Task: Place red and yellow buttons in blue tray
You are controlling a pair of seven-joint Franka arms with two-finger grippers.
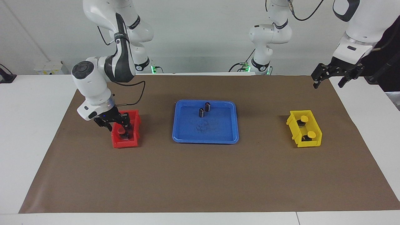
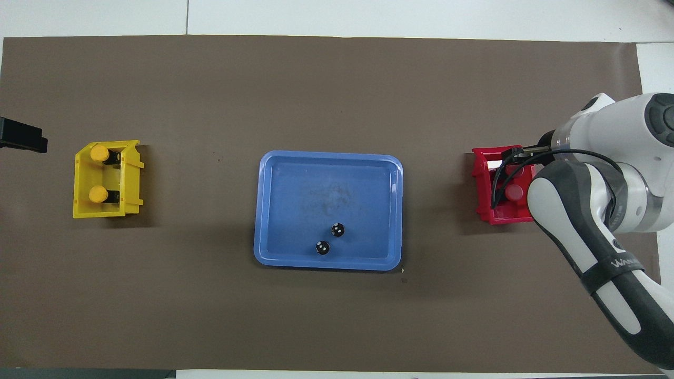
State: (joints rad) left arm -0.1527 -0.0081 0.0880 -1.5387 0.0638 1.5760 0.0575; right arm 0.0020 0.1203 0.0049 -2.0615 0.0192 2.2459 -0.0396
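Reaching into the red bin (image 1: 126, 133), right gripper (image 1: 122, 125) sits low over the red buttons (image 1: 121, 131); jaws are part open, grasp cannot be told. Left gripper (image 1: 331, 76) waits open, raised near its table end. Yellow buttons (image 1: 307, 135) rest in the yellow bin (image 1: 297, 131). Judgement: pinch one black body below the cap, lift straight clear of the bin walls. Bare mat to the blue tray (image 1: 187, 137); avoid two dark cylinders (image 1: 204, 110) inside

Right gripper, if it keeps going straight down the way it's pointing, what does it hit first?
Most likely a red button in the red bin: the right gripper points down into that bin. Its exact height is hard to judge.
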